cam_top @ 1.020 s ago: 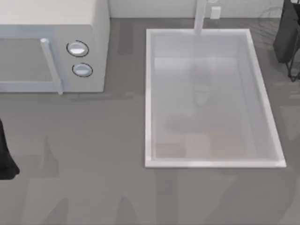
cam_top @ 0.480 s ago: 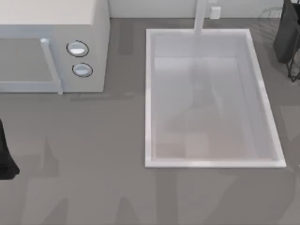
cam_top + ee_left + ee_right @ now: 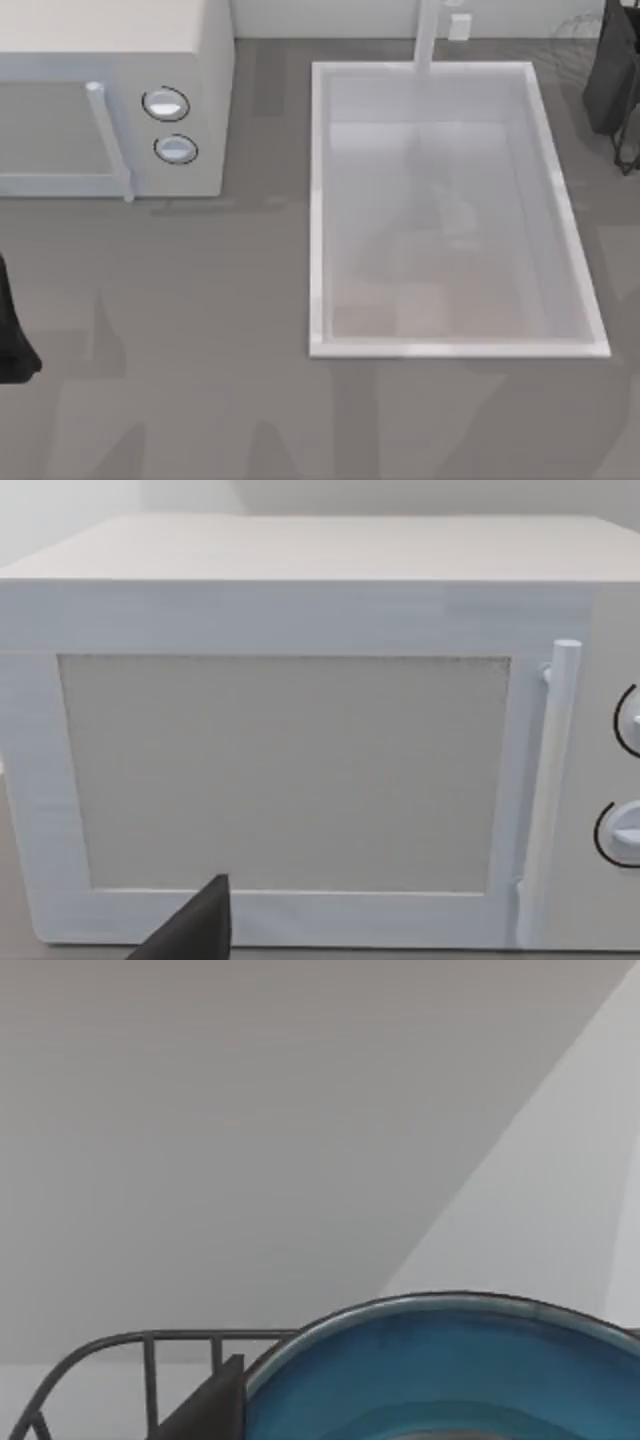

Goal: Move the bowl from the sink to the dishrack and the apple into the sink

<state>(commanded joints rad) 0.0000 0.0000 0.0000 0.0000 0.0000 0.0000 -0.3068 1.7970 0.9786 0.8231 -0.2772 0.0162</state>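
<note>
You can see the sink [image 3: 318,200] at the middle-right of the desk [image 3: 200,350], its basin holding only shadows. The dishrack [image 3: 612,80] stands at the far right corner of the desk, partly cut by the edge. In the right wrist view, the bowl [image 3: 450,1370] is close to the camera, just beside the dishrack wire [image 3: 150,1345]; it is probably held there, but I cannot tell the state of the right fingers. The left arm [image 3: 12,330] is parked at the desk's left edge, facing the microwave [image 3: 300,740]; its fingers' state I cannot tell.
</note>
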